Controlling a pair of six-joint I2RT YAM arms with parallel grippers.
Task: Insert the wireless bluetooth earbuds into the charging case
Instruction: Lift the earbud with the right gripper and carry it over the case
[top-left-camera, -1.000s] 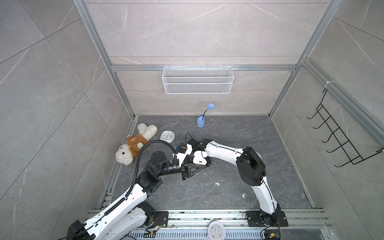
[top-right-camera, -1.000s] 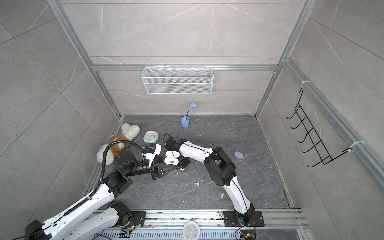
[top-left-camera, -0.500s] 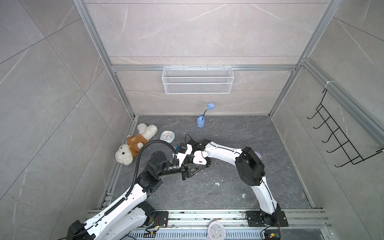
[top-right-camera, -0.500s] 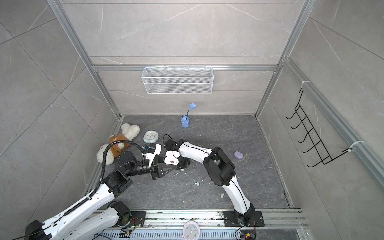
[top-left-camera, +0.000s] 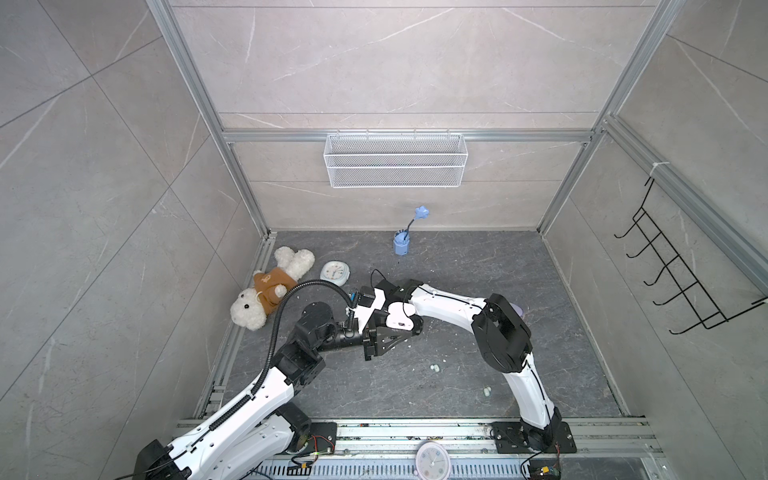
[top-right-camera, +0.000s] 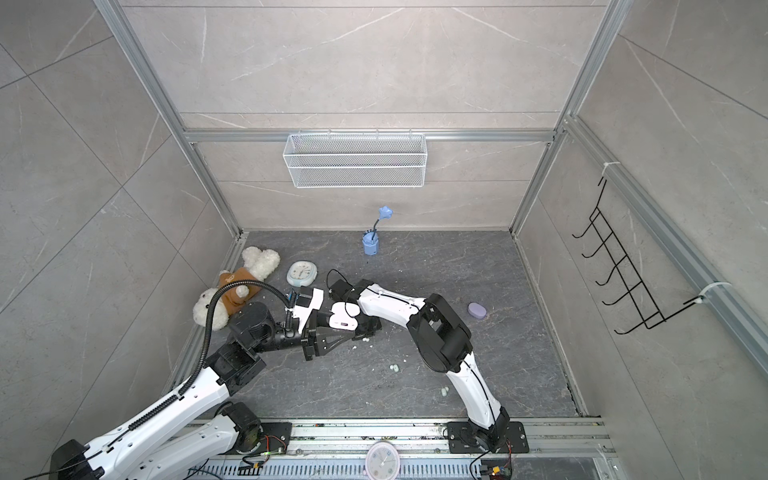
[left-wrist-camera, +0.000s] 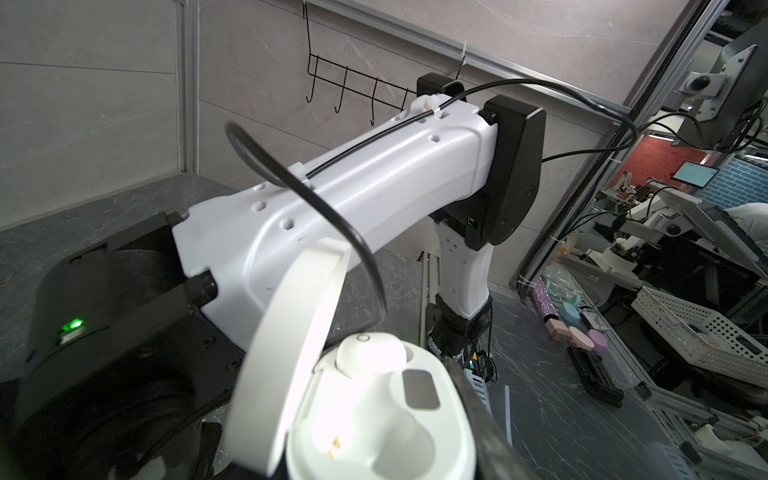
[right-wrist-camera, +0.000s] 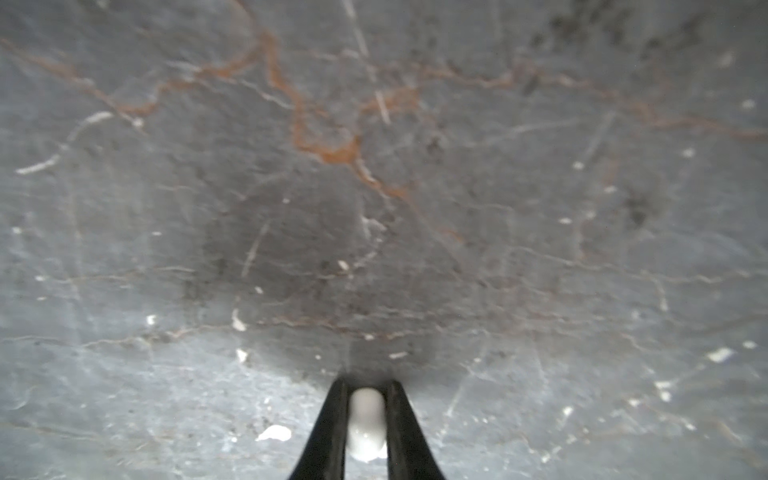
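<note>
My left gripper (left-wrist-camera: 374, 440) is shut on the open white charging case (left-wrist-camera: 386, 419), also seen in both top views (top-left-camera: 399, 316) (top-right-camera: 343, 316). Its lid (left-wrist-camera: 291, 353) stands up. One white earbud (left-wrist-camera: 370, 353) sits in one slot and the other slot is empty. My right gripper (right-wrist-camera: 366, 384) points down at the dark floor beside the case, shut on a white earbud (right-wrist-camera: 365, 419). Two mint green earbuds (top-left-camera: 434, 367) (top-left-camera: 487, 390) lie loose on the floor nearer the front.
A teddy bear (top-left-camera: 270, 293) and a small clock (top-left-camera: 335, 272) stand at the back left, and a blue cup with a flower (top-left-camera: 401, 245) at the back middle. A lavender case (top-right-camera: 477, 310) lies behind the right arm's elbow. White crumbs (right-wrist-camera: 274, 433) dot the floor.
My right gripper's fingers have come together on the white earbud at the floor. Both arms have hardly moved, and the left still holds the case.
</note>
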